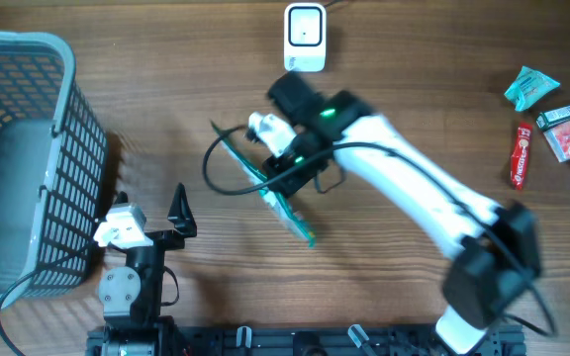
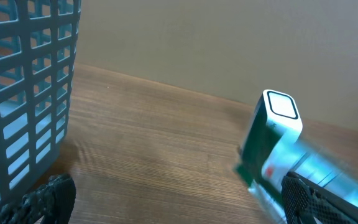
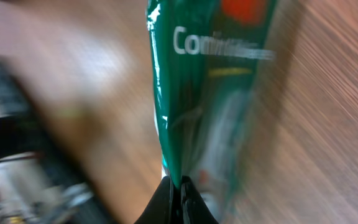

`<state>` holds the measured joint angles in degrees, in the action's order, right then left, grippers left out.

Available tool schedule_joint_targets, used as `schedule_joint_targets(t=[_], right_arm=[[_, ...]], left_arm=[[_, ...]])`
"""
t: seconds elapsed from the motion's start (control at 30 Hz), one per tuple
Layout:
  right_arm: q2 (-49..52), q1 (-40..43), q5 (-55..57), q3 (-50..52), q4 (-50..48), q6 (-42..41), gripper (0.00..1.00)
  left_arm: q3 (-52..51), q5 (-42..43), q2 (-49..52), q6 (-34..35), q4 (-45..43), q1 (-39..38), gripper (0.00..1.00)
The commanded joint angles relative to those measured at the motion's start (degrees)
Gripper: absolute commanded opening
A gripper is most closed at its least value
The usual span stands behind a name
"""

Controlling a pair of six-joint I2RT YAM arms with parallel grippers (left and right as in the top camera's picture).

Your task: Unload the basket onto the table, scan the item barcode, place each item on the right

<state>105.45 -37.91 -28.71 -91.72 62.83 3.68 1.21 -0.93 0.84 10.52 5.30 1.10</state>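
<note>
The right jaws are clamped fully shut on one edge of the green packet [image 3: 204,93], which juts out ahead of them. This grip likely leaves its printed faces free to turn toward the scanner [image 1: 305,38] beyond. The left jaws stand wide open, holding nothing.

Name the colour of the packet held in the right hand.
Green packet with white lettering; it shows best in the right wrist view.
</note>
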Motion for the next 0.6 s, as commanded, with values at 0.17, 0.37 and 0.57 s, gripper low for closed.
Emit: schedule_joint_targets(t=[0.17,0.37,0.57], right_arm=[[-3.91,12.72,-34.23,1.46,-0.81,5.79,0.05],[-3.65,13.25,-33.0,3.65,-3.91,9.62,0.04],[-3.65,13.29,-31.3,12.68,-8.83,8.72,0.04]], left_arm=[[-0.35,0.48,-0.28,-1.11,-0.13,-0.2,1.0],[-0.35,0.48,-0.28,-1.11,-0.13,-0.2,1.0],[-0.35,0.48,-0.28,-1.11,-0.13,-0.2,1.0]])
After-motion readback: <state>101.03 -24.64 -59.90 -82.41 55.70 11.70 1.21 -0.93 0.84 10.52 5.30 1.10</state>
